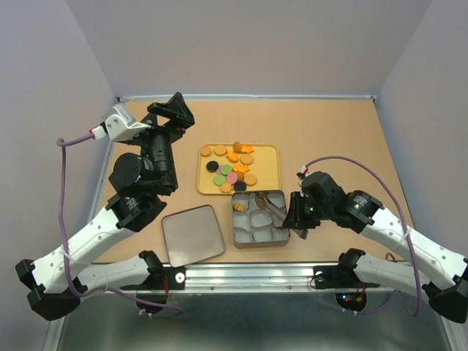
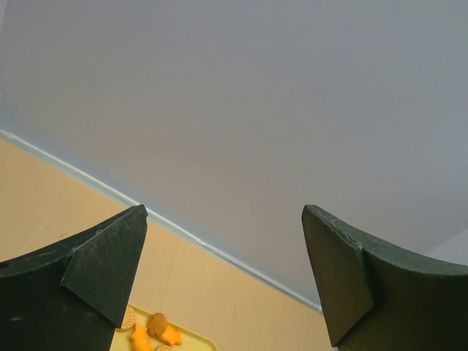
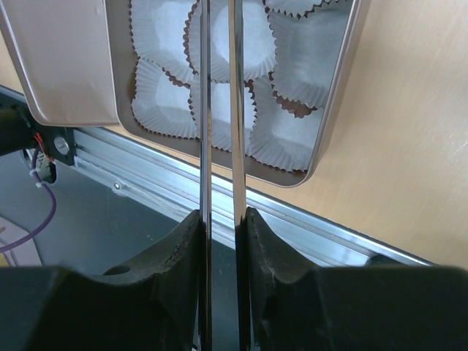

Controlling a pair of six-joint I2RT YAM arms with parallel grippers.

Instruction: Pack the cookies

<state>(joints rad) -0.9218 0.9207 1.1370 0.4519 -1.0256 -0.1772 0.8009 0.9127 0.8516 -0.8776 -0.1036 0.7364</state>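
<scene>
The cookies [image 1: 232, 170] lie in a heap on a yellow tray [image 1: 272, 168]: tan, pink, green and black discs with orange star shapes. One tan cookie [image 1: 239, 207] sits in a paper cup at the far left of the open metal tin [image 1: 259, 245]. My right gripper [image 1: 296, 219] is shut on metal tongs [image 1: 270, 208] that reach over the tin. In the right wrist view the tongs [image 3: 205, 110] run up from my gripper [image 3: 221, 219] over the white cups [image 3: 296, 135], their tips out of frame. My left gripper [image 1: 175, 110] is open, empty and raised left of the tray; its wrist view [image 2: 223, 219] shows some cookies [image 2: 157, 325].
The tin's lid [image 1: 192, 234] lies flat to the left of the tin, and also shows in the right wrist view [image 3: 66, 58]. A metal rail [image 1: 248, 274] runs along the table's near edge. Grey walls close in the back and both sides.
</scene>
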